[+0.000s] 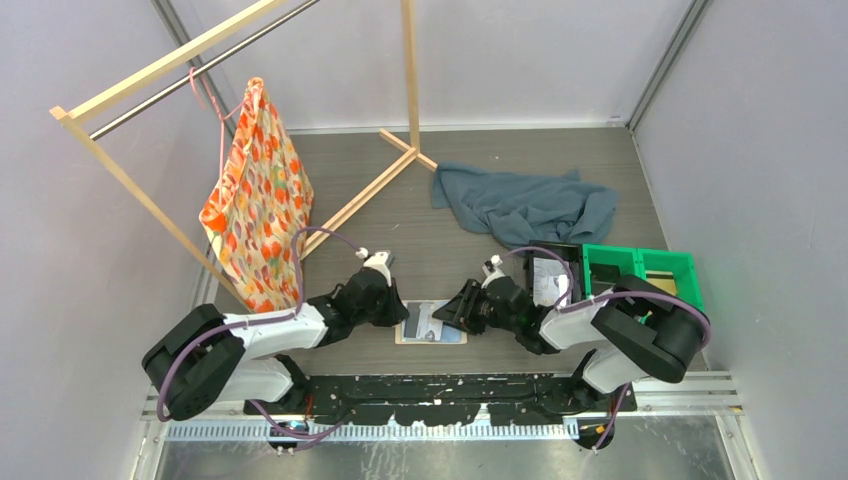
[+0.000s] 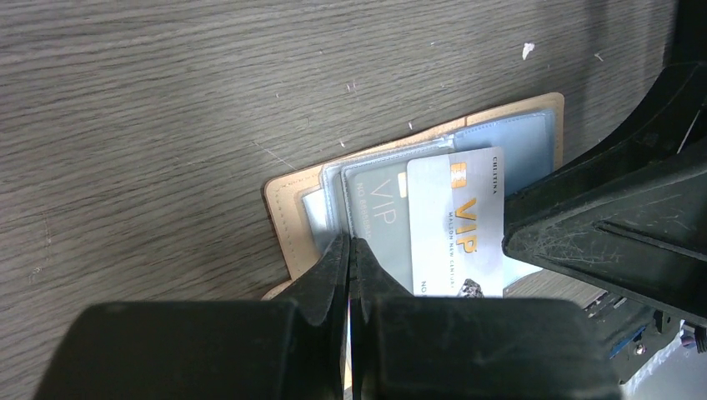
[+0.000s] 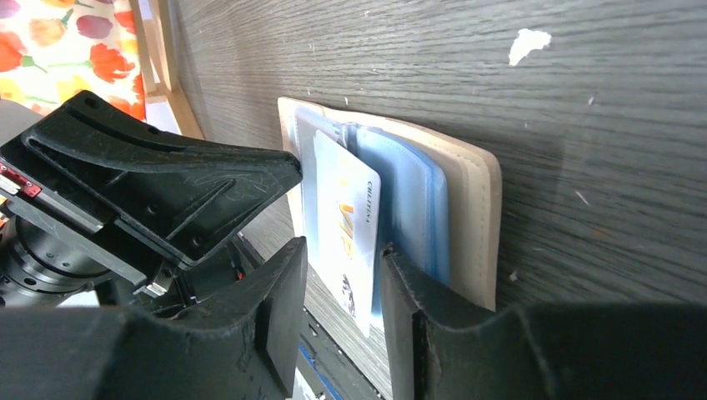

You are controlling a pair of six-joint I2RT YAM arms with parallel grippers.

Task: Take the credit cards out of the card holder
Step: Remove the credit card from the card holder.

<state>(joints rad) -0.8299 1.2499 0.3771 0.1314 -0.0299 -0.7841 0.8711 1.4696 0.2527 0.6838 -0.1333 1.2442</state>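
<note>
The tan card holder (image 1: 431,323) lies open on the table between my grippers, showing pale blue-grey pockets (image 2: 279,208). A grey card (image 2: 379,217) sits in a pocket. A paler silver card with orange VIP print (image 2: 457,217) sticks partly out over it. My left gripper (image 2: 350,243) is shut, its tips pressing on the holder's pocket edge beside the grey card. My right gripper (image 3: 343,250) is open. Its jaws straddle the protruding silver card (image 3: 346,221) without touching it. The holder's tan cover (image 3: 471,208) lies just right of the right finger.
A black tray (image 1: 548,275) and a green bin (image 1: 640,272) stand just behind my right arm. A blue-grey towel (image 1: 525,205) lies behind. A floral bag (image 1: 258,195) hangs on a wooden rack (image 1: 410,70) at the back left.
</note>
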